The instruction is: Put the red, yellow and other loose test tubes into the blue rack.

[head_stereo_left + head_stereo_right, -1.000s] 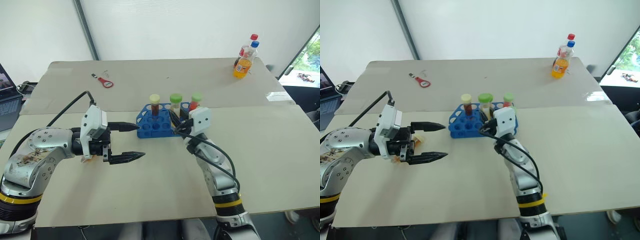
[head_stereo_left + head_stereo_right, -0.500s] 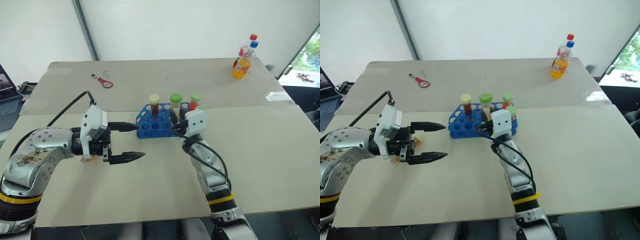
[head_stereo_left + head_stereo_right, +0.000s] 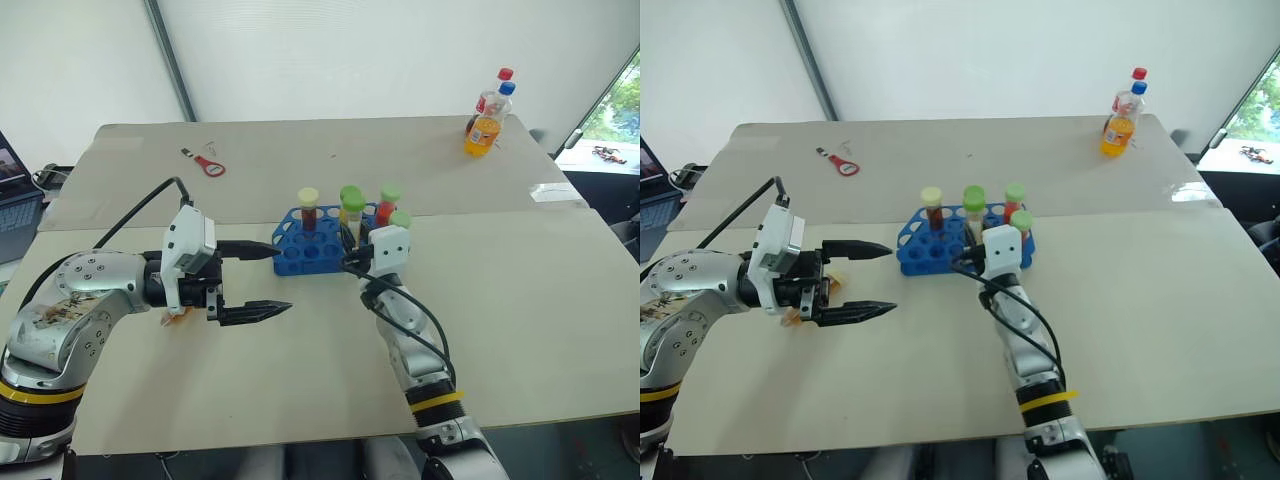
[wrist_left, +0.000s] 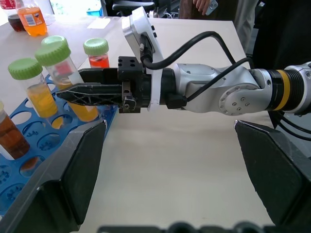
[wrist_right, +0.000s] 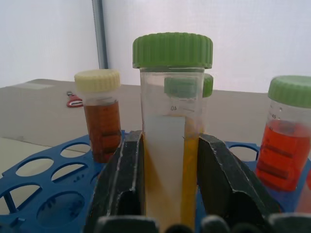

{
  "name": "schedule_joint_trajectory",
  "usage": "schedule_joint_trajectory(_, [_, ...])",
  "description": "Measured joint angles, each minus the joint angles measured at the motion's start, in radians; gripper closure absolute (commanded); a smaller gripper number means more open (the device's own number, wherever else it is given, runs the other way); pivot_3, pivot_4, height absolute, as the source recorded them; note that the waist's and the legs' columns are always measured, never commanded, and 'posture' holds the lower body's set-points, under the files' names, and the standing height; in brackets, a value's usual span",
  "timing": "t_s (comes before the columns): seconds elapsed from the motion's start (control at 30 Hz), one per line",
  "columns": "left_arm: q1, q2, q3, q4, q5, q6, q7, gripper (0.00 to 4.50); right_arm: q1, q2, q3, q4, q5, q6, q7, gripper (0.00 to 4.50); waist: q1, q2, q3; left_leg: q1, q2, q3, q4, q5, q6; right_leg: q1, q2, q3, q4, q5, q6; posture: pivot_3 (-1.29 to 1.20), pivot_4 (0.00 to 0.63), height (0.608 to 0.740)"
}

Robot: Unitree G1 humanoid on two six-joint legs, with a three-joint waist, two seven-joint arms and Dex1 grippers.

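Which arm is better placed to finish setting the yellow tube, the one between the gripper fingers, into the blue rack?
Right. The right gripper has its fingers on both sides of the green-capped yellow tube, right at the blue rack. The left gripper is open off the rack's left end and holds nothing.

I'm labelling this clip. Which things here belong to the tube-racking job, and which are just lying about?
Job in hand: blue rack; yellow tube held in the right gripper; second yellow tube, red tube and amber tube standing in the rack.

Lying about: orange soda bottle; red-capped bottle behind it; red-handled tool; laptop.
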Motion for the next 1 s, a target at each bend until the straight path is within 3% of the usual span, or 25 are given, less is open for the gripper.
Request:
schedule_joint_trajectory(0.1, [0.0,-0.006,0.0,0.0,0.0,0.002,0.013,0.0,0.017,-0.005,0.0,-0.021,0.008,0.011,0.01,0.78,0.0,0.0,0.0,0.0,0.0,0.0,0.0,0.0,0.0,0.0,0.0,0.0,0.0,0.0,0.0,0.0,0.15,0.74])
schedule_joint_trajectory(0.37, [0.008,0.009,0.046,-0.001,-0.005,0.076,0.11,0.0,0.186,-0.135,0.042,-0.33,0.033,0.207,0.126,0.78,0.004,0.0,0.0,0.0,0.0,0.0,0.0,0.0,0.0,0.0,0.0,0.0,0.0,0.0,0.0,0.0,0.15,0.74])
schedule_joint_trajectory(0.43, [0.017,0.065,0.084,0.0,-0.006,0.122,0.13,0.0,0.243,-0.235,0.04,-0.464,0.076,0.298,0.201,0.78,0.005,0.0,0.0,0.0,0.0,0.0,0.0,0.0,0.0,0.001,0.0,0.0,-0.001,0.0,0.0,0.0,0.15,0.74])
schedule_joint_trajectory(0.47, [0.02,0.133,0.104,0.006,0.0,0.164,0.135,0.0,0.255,-0.349,0.025,-0.565,0.135,0.385,0.292,0.78,0.005,0.0,0.0,0.0,0.0,0.0,0.0,0.0,0.0,0.002,0.0,0.0,-0.002,0.0,0.0,0.0,0.15,0.74])
schedule_joint_trajectory(0.5, [0.02,0.139,0.107,0.007,0.001,0.167,0.138,0.0,0.255,-0.358,0.018,-0.577,0.142,0.394,0.303,0.78,0.005,0.0,0.0,0.001,0.0,0.0,0.0,0.0,0.0,0.004,0.0,0.0,-0.004,0.0,0.0,0.0,0.15,0.74])
schedule_joint_trajectory(0.6, [0.02,0.239,0.059,0.019,0.057,0.202,0.137,0.0,0.201,-0.534,0.01,-0.678,0.274,0.554,0.47,0.78,0.004,0.001,0.003,0.003,-0.001,0.001,0.0,0.0,0.001,0.005,0.001,0.0,-0.006,0.0,0.0,0.0,0.15,0.74])
schedule_joint_trajectory(0.7, [-0.033,0.334,-0.023,0.091,0.149,0.275,0.156,0.0,0.047,-0.728,-0.035,-0.728,0.422,0.709,0.65,0.78,0.005,0.0,0.004,0.005,-0.001,0.0,0.0,0.001,0.003,0.008,0.002,0.0,-0.007,0.0,0.0,0.0,0.15,0.74])
schedule_joint_trajectory(0.87, [-0.131,0.359,-0.148,0.138,0.189,0.386,0.137,0.0,-0.078,-0.834,-0.047,-0.748,0.561,0.805,0.805,0.78,0.013,0.0,0.004,0.001,0.0,-0.002,0.0,0.0,0.005,0.007,0.002,-0.004,-0.009,0.0,0.0,0.0,0.15,0.74])
schedule_joint_trajectory(1.0, [-0.225,0.385,-0.278,0.169,0.252,0.425,0.09,0.0,-0.168,-0.825,-0.019,-0.753,0.622,0.841,0.854,0.78,0.011,0.0,0.004,-0.004,-0.001,-0.001,0.001,0.0,0.005,0.002,0.0,-0.003,-0.009,0.0,0.0,0.0,0.15,0.74])
